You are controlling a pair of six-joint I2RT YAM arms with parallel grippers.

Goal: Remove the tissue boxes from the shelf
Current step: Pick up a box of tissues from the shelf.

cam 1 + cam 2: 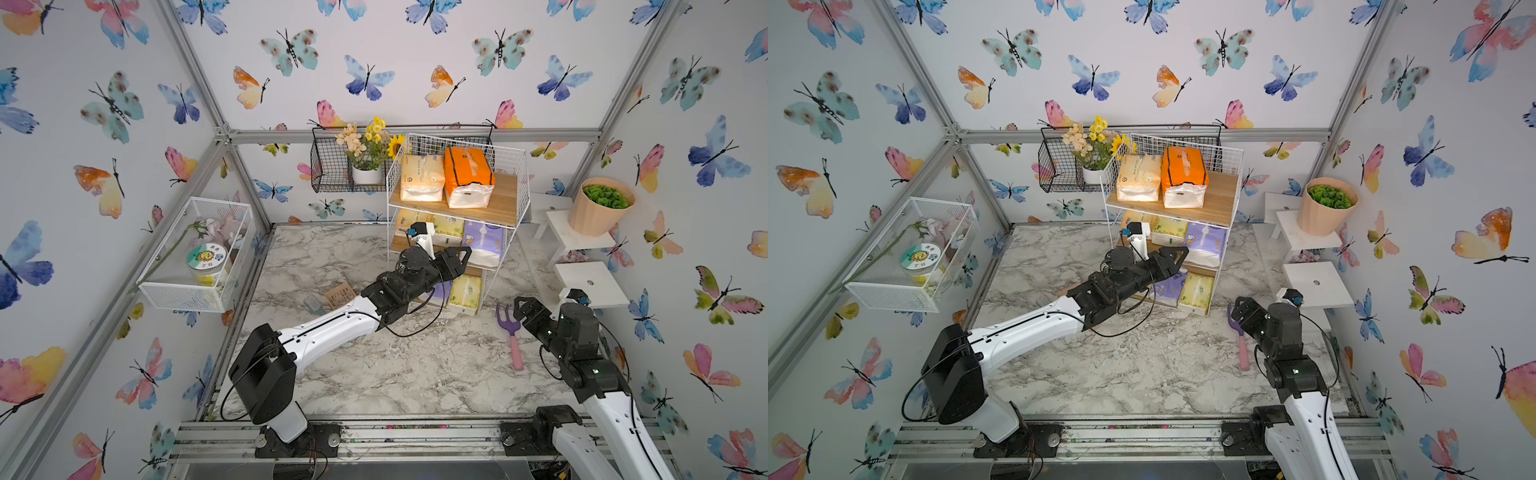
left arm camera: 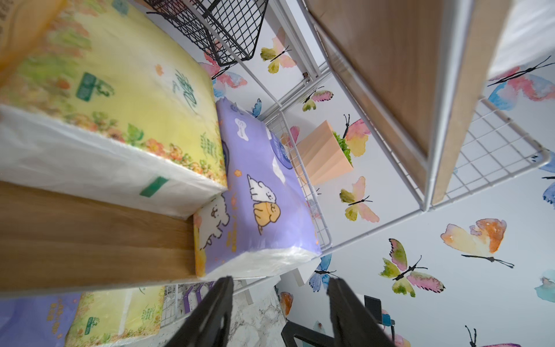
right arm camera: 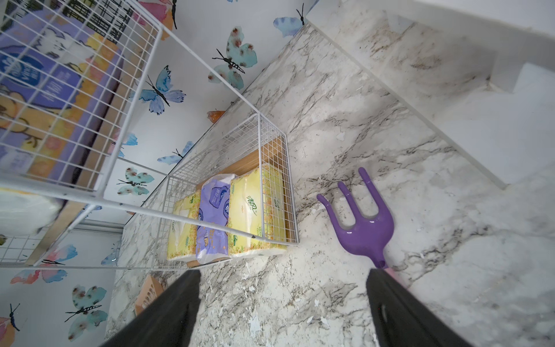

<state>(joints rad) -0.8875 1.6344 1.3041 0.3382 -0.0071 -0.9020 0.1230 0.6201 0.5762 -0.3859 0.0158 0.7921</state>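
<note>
The shelf (image 1: 503, 200) stands at the back of the marble table. Its top tier holds a pale peach tissue box (image 1: 422, 176) and an orange one (image 1: 467, 172). A yellow-green pack (image 2: 126, 99) and a lavender pack (image 2: 258, 192) lie on the middle tier, and several more (image 3: 240, 213) stand on the bottom tier. My left gripper (image 2: 279, 282) is open at the middle tier's front edge, just short of the lavender pack's white end, with nothing between its fingers. My right gripper (image 3: 282, 276) hangs open over bare table to the right of the shelf.
A purple rake (image 1: 509, 328) with a pink handle lies by the right gripper. A black wire basket with flowers (image 1: 332, 166) hangs behind the shelf and a white mesh basket (image 1: 195, 253) on the left wall. White steps (image 1: 594, 282) carry a peach pot (image 1: 598, 205).
</note>
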